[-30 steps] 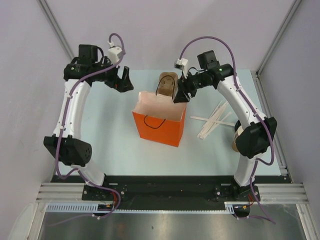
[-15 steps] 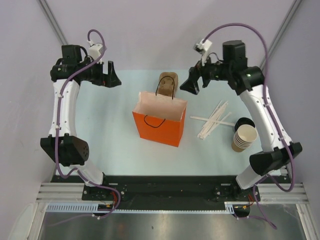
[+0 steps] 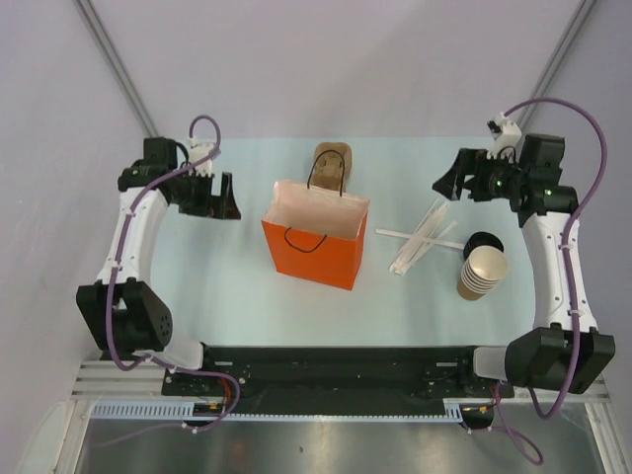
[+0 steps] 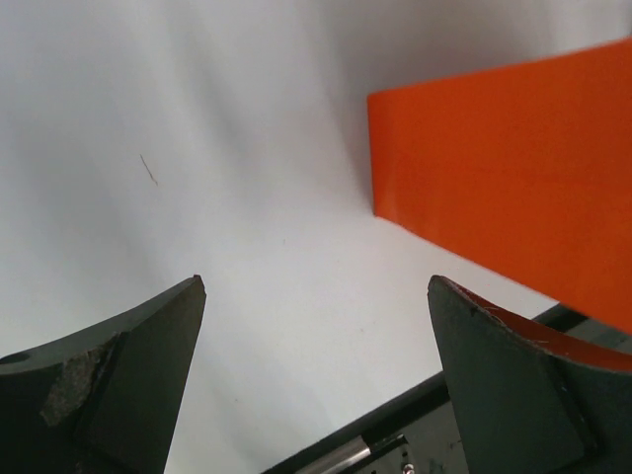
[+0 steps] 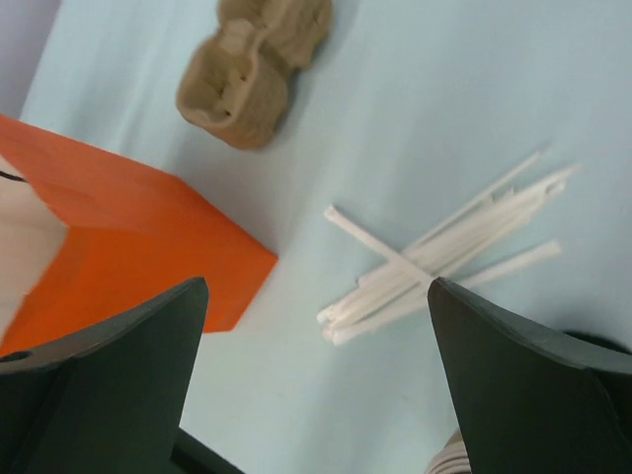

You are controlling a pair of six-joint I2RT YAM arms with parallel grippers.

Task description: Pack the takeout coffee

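Your left claw [image 3: 219, 205] hangs with its jaws spread wide and nothing between them, over the table [image 3: 227, 281] just left of the orange bag [image 3: 311, 252]. In its wrist view, one orange bag wall fills the upper right and only bare table lies between the fingertips.

Your right claw [image 3: 444, 186] is also spread wide and empty. It sits high on the right side, well apart from the bag and above the heap of white sticks [image 3: 420, 237]. Its wrist view looks down on those sticks, a corner of the bag and the brown pulp carrier [image 5: 255, 74].

The bag stands upright mid-table, mouth open, with the carrier just behind it. You see only pale lining inside the bag.

The coffee does not show in any view, so you cannot tell where it sits. A cup stack [image 3: 484, 269] stands at the right, with a black disc [image 3: 483, 240] touching its far side. You cannot tell whether that disc is a loose lid or caps a cup.
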